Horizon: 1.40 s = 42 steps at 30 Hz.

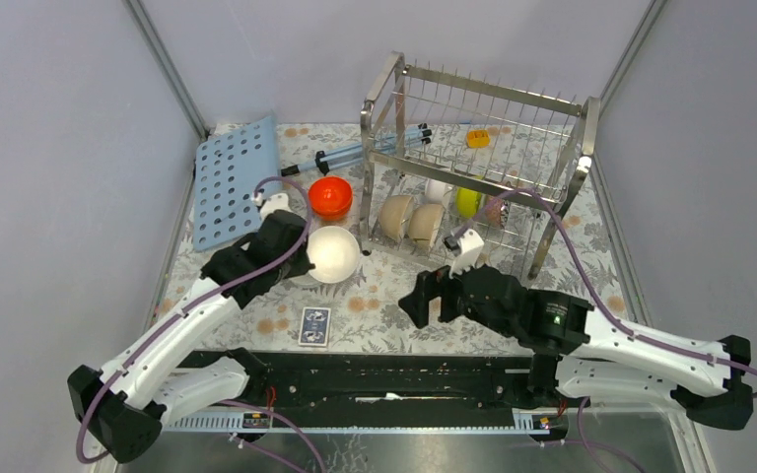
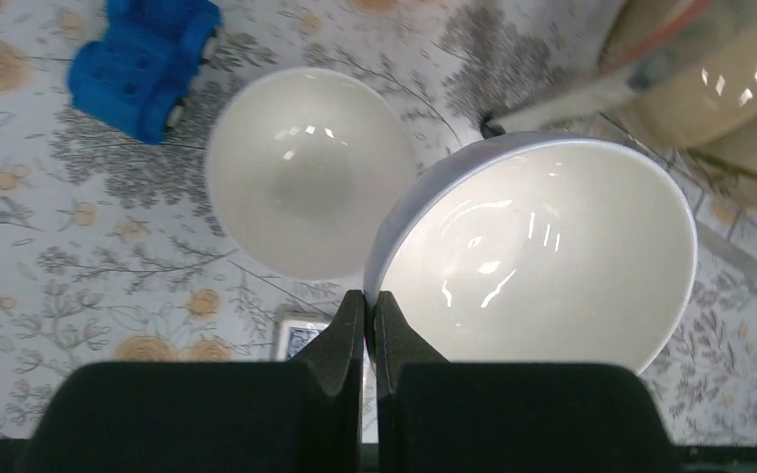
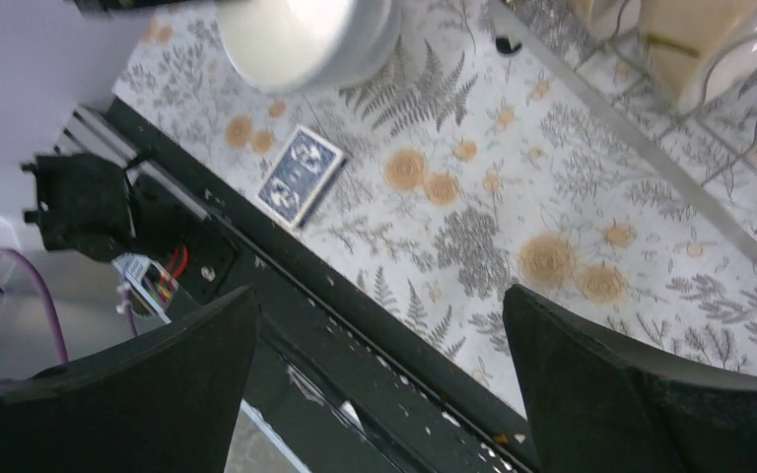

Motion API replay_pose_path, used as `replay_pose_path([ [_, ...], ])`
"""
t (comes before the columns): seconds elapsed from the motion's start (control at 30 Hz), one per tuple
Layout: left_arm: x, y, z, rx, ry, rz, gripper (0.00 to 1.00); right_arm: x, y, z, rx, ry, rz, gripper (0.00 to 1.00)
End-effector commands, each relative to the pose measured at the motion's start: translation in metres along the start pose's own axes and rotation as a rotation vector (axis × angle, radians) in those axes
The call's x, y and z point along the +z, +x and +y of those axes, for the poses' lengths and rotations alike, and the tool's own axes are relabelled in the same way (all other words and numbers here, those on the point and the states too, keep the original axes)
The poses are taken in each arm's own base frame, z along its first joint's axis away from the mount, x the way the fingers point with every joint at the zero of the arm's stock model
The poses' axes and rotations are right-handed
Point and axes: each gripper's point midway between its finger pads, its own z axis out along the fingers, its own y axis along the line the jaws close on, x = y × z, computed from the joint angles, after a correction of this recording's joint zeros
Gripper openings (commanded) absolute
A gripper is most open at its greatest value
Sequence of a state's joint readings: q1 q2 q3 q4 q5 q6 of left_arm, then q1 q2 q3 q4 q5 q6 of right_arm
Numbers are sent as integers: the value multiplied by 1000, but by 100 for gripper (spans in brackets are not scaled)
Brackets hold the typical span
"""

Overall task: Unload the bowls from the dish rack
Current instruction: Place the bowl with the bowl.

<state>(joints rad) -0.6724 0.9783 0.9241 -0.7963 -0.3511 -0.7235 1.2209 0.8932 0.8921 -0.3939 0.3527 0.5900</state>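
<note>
Nearest the left wrist lens, the left claw (image 2: 368, 305) is clenched on the near rim of a white bowl. This held bowl (image 2: 542, 256) hangs tilted, with its mouth turned up toward the lens and its bluish outer wall showing on the left. Just beside it, lower down, a second white bowl (image 2: 306, 172) sits mouth-up on the counter (image 2: 59, 246).

Assessment: the step in hand looks like setting the held bowl down, possibly nesting it in the seated one.
- Level the rim first.
- Centre the bowl over its landing spot.
- Lower it until the base bears weight, and only then release. A rim pinch on glazed ware can let the bowl swing or slip.
- Keep clear of the card deck (image 1: 314, 325) lying on the near side.

The right claw (image 3: 379, 296) is released, with its jaws spread wide and nothing between them. It hovers above the counter between the deck and the rack.

The dish rack (image 1: 483, 99) stands at the far right of the counter. Its long axis runs left to right and its long side faces the arms. Two tan bowls (image 1: 409, 219) stand on edge at the left end of its lower tier, with more bowls beyond them. Which way their mouths face cannot be told.
</note>
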Motion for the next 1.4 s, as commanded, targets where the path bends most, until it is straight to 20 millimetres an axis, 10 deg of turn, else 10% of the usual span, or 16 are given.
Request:
replay_pose_path([
  [0.0, -14, -44, 7, -84, 40, -109, 0, -2, 19, 0, 10, -101, -18, 100],
  [0.6, 45, -23, 66, -323, -113, -25, 0, 33, 124, -18, 104, -127, 212, 99],
  [1.37, 80, 2, 79, -329, -158, 84, 0, 31, 131, -27, 131, -106, 200, 98],
])
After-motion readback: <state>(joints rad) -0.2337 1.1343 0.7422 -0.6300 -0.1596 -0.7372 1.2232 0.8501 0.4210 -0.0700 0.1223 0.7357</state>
